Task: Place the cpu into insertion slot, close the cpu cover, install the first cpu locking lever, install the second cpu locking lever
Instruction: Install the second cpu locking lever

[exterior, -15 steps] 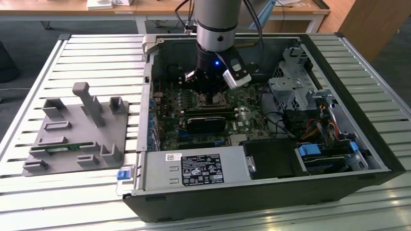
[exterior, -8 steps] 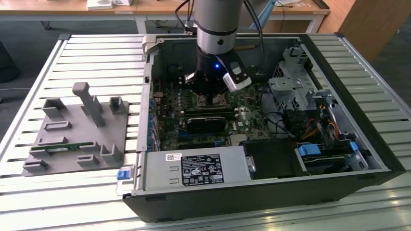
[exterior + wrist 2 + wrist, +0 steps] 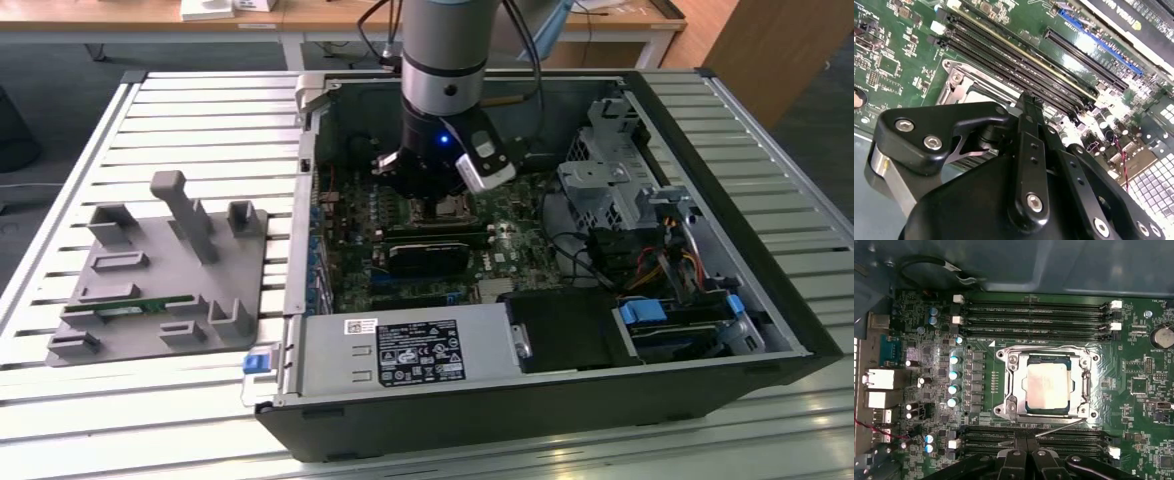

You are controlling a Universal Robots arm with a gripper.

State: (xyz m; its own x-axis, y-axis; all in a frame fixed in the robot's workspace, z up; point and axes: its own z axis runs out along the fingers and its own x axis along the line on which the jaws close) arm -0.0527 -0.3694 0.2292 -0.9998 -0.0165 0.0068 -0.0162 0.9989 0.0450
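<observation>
- Cpu (image 3: 1048, 385) lies flat inside the insertion slot (image 3: 1085, 385), its pale face showing through the window of the cpu cover (image 3: 1046, 351), which is down over it.
- My claw (image 3: 1026, 452) hangs just beside the insertion slot, fingers (image 3: 1030, 150) clenched together, grasping nothing.

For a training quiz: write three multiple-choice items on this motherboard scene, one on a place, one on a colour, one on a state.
1. Where is the cpu?
A) on the grey fixture beside the case
B) in the insertion slot
C) on the power supply

2. What colour is the circuit board?
A) blue
B) red
C) green

3. How is the cpu cover?
A) lying flat around the cpu
B) standing upright
C) taken out of the case

Key: B, the silvery chip sits in the socket; C, green shows all around the socket; A, the frame lies flat with the chip showing through its window.
</observation>
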